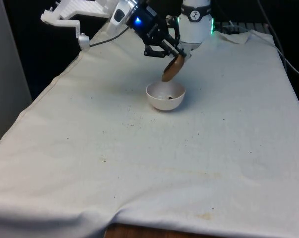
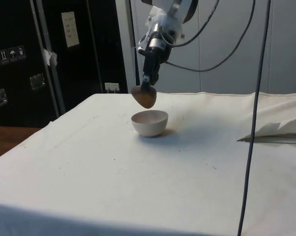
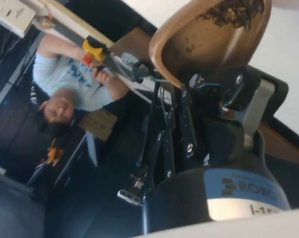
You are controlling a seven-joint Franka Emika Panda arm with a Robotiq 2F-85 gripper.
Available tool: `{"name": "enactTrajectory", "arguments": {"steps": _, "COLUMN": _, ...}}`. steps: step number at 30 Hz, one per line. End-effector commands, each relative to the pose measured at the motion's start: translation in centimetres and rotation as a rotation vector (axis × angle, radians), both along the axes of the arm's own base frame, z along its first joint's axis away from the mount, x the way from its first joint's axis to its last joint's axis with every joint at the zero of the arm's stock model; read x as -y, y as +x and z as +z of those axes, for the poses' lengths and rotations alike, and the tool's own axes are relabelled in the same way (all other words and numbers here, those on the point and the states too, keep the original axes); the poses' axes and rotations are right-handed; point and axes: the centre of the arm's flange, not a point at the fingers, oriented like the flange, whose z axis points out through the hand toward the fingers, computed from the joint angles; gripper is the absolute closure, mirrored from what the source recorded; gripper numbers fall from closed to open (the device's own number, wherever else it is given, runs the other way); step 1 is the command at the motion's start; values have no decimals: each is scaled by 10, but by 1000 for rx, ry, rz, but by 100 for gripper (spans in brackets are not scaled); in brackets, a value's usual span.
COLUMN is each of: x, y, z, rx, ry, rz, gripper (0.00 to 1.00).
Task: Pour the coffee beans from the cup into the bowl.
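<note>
Looking across the table from the near edge, you get bare white cloth [image 1: 139, 168] first, with a faint stain close to the front hem and a scatter of dark specks [image 1: 132, 118] further in, toward the front view's left of the bowl. Then comes the white bowl [image 1: 165, 95], sitting upright on the cloth, with a few dark coffee beans [image 1: 168, 97] on its floor. Right above its far rim hangs your brown cup [image 1: 173, 69], tipped steeply so the mouth points down at the bowl; cup and bowl are apart, close but not touching. From the side you can see the cup [image 2: 144, 97] hanging just over the bowl [image 2: 149, 122], slightly toward the cabinets. Your gripper [image 1: 175, 54] has its fingers closed on the cup's rim, holding it from above. At the wrist, a clump of beans [image 3: 233, 11] clings to the inside wall of the cup [image 3: 204, 39], near its lip. Beyond the near edge, off the table, a person in a light shirt [image 3: 70, 79] holds a yellow and black device [image 3: 94, 49]
</note>
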Motion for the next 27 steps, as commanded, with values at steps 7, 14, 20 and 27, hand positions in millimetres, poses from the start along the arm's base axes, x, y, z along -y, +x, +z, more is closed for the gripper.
{"name": "enactTrajectory", "arguments": {"steps": 7, "x": 6, "y": -1, "z": 1, "rx": 24, "ry": 69, "rz": 22, "gripper": 100}}
{"name": "enactTrajectory", "arguments": {"steps": 14, "x": 12, "y": -3, "z": 1, "rx": 44, "ry": 122, "rz": 38, "gripper": 100}}
{"name": "enactTrajectory", "arguments": {"steps": 20, "x": 16, "y": -5, "z": 1, "rx": 59, "ry": 165, "rz": 51, "gripper": 100}}
{"name": "enactTrajectory", "arguments": {"steps": 27, "x": 22, "y": -7, "z": 2, "rx": 78, "ry": 210, "rz": 61, "gripper": 100}}
